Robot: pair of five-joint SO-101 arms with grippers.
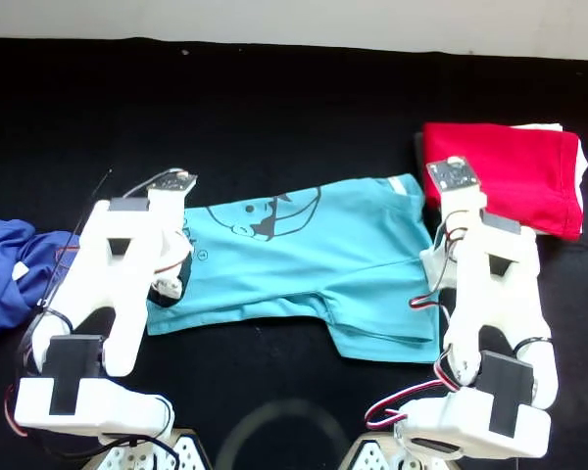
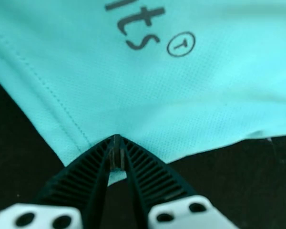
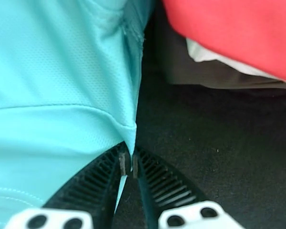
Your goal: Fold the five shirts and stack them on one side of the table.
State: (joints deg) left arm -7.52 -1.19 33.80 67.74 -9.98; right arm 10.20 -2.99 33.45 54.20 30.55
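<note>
- High view showed your teal shirt (image 1: 294,264) folded in half lengthwise mid-table on the black cloth (image 1: 274,88) between both arms. The folded red shirt (image 1: 505,171) sat on a white one (image 1: 547,127) off to the right, and a blue shirt (image 1: 5,269) was bunched at the left edge.
- Your left gripper (image 2: 117,157) was clamped on the teal shirt's hem, right at a corner. It only had a sliver of fabric in the tips, so I'd guess a quick lift would've pulled it free.
- Your right gripper (image 3: 128,164) was pinched on the opposite side edge. That bite looked even thinner, basically just the seam line, so same slip risk there, maybe worse.
- If one side let go mid-fold, you'd probably have ended up with a skewed, half-flopped shirt.
- The right arm was just beside the red stack. A wide swing could've nudged it or dragged it out of square.
- Lifting the two sides unevenly would likely have bunched the loose lower flap under the fold.
</note>
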